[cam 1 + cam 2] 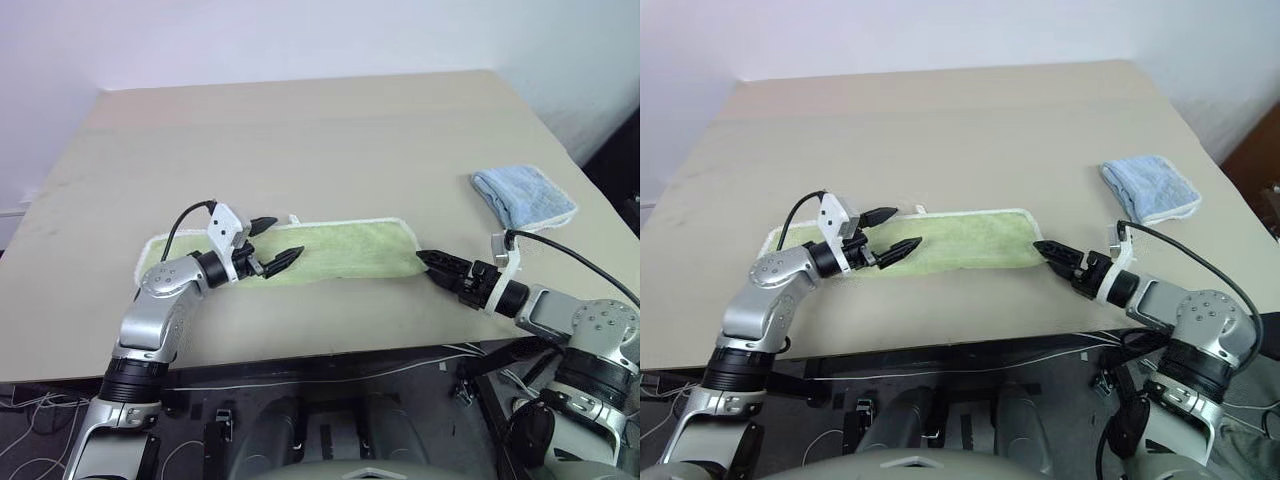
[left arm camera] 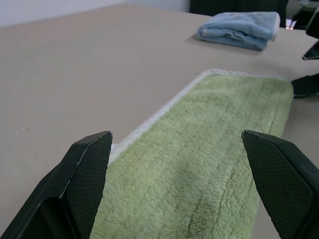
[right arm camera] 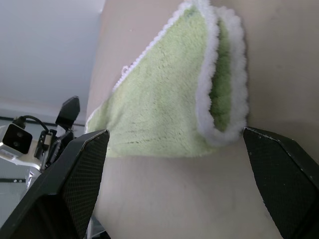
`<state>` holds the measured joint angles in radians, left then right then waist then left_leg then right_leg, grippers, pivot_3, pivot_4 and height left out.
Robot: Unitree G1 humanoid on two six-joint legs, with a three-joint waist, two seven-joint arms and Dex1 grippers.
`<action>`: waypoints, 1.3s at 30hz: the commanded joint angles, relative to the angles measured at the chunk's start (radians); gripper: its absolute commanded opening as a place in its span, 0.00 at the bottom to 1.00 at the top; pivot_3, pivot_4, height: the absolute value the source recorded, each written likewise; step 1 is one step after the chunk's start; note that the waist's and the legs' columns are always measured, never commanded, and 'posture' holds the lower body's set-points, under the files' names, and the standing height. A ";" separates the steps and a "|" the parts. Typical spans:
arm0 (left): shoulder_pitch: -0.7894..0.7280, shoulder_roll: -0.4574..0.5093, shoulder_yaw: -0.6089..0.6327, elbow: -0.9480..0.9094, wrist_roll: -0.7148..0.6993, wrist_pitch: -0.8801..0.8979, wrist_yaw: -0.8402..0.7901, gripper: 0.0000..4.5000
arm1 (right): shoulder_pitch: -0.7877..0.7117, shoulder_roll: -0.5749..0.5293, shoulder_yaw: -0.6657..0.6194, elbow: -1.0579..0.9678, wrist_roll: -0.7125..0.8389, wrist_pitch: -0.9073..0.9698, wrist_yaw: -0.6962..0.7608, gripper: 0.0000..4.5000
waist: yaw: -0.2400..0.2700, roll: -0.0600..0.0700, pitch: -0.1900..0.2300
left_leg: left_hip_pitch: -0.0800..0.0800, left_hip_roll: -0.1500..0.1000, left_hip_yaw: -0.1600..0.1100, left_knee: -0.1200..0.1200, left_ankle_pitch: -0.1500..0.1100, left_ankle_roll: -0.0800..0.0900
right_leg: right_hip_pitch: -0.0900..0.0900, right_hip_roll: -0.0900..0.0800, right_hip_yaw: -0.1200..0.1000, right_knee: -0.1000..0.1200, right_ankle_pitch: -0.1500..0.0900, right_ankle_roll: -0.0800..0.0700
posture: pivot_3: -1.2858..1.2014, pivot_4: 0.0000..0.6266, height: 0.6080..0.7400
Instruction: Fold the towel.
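our left gripper (image 1: pixel 276 243) hovers spread and empty over the towel (image 1: pixel 340 252); our right gripper (image 1: pixel 432 262), also spread and empty, sits at its right end. the towel lies near the front edge of the table (image 1: pixel 300 140), already folded into a strip running left to right. we judge the next fold needs a grasp on one short end. farther right lies a blue cloth (image 1: pixel 523 194).

**Beige table with two cloths**

A plain beige table (image 1: pixel 300 130) carries a light green towel (image 1: pixel 340 250), folded into a long flat strip with white edging. The left gripper (image 1: pixel 277 243) hovers over the towel's middle; the right gripper (image 1: pixel 428 259) sits just beside one end. Beyond the right gripper lies a folded light blue cloth (image 1: pixel 522 194).
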<state>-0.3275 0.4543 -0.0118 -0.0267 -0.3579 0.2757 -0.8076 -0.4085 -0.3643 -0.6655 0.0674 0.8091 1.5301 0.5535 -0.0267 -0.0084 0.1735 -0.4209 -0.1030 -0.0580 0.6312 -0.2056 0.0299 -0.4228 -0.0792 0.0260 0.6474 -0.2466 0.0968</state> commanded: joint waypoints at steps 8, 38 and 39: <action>0.016 0.045 0.001 -0.012 0.043 -0.006 0.006 0.98 | -0.082 -0.003 0.091 0.133 -0.003 -0.072 -0.011 0.92 | -0.019 -0.001 0.000 | 0.001 0.000 0.000 0.000 -0.001 -0.001 | 0.001 0.000 0.000 0.000 0.000 -0.001 | 0.52 0.24 1.00; -0.094 0.041 -0.008 0.080 0.053 0.010 -0.037 0.98 | -0.043 -0.140 0.034 0.015 0.167 -0.134 -0.031 0.01 | 0.032 -0.002 -0.001 | -0.007 -0.001 -0.001 -0.004 -0.003 0.002 | -0.001 -0.002 -0.002 -0.015 0.001 0.000 | 0.52 0.24 1.00; -0.101 0.040 -0.008 0.088 0.055 0.006 -0.038 0.98 | -0.056 -0.136 0.043 0.003 0.172 -0.130 -0.040 0.01 | 0.032 -0.002 -0.001 | -0.007 0.000 -0.001 -0.004 -0.003 0.002 | -0.001 -0.002 -0.002 -0.015 0.001 0.000 | 0.52 0.24 1.00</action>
<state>-0.4034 0.4958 -0.0234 0.0677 -0.3081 0.3125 -0.8392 -0.4339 -0.4997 -0.6221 0.1178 0.9496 1.4027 0.5272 0.0056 -0.0105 0.1723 -0.4277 -0.1034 -0.0587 0.6266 -0.2086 0.0318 -0.4241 -0.0808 0.0239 0.6327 -0.2460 0.0971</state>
